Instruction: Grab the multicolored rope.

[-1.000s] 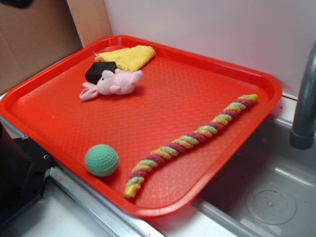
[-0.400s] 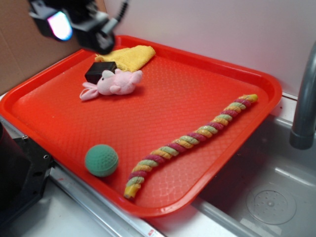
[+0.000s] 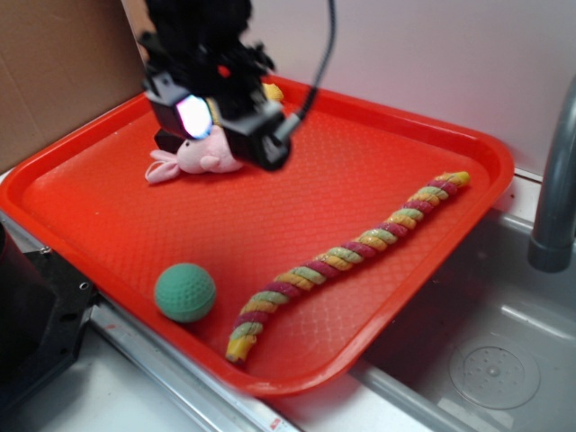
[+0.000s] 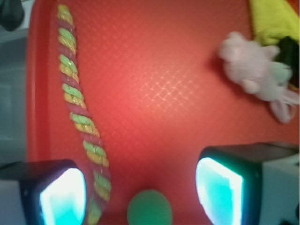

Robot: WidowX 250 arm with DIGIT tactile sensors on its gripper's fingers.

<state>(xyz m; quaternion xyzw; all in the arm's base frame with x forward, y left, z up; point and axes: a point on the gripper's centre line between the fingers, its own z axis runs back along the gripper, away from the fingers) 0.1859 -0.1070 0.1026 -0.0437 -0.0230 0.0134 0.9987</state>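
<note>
The multicolored rope (image 3: 346, 255) lies stretched diagonally along the near right side of the red tray (image 3: 378, 117), its yellow, green and pink strands twisted together. In the wrist view the multicolored rope (image 4: 77, 103) runs down the left side. My gripper (image 3: 229, 121) hovers high above the tray's far left part, well away from the rope. In the wrist view the gripper (image 4: 140, 192) is open, its glowing pads (image 4: 63, 197) wide apart with nothing between them.
A green ball (image 3: 185, 292) sits by the rope's near end. A pink plush toy (image 3: 200, 155) lies under the gripper, next to a black block (image 4: 288, 49) and a yellow cloth (image 4: 274, 18). A sink (image 3: 504, 360) and a grey faucet pipe (image 3: 556, 180) stand at the right.
My gripper has come in from the upper left and moved right and lower over the tray, now covering the plush toy's area. The rope, ball and toys have not moved.
</note>
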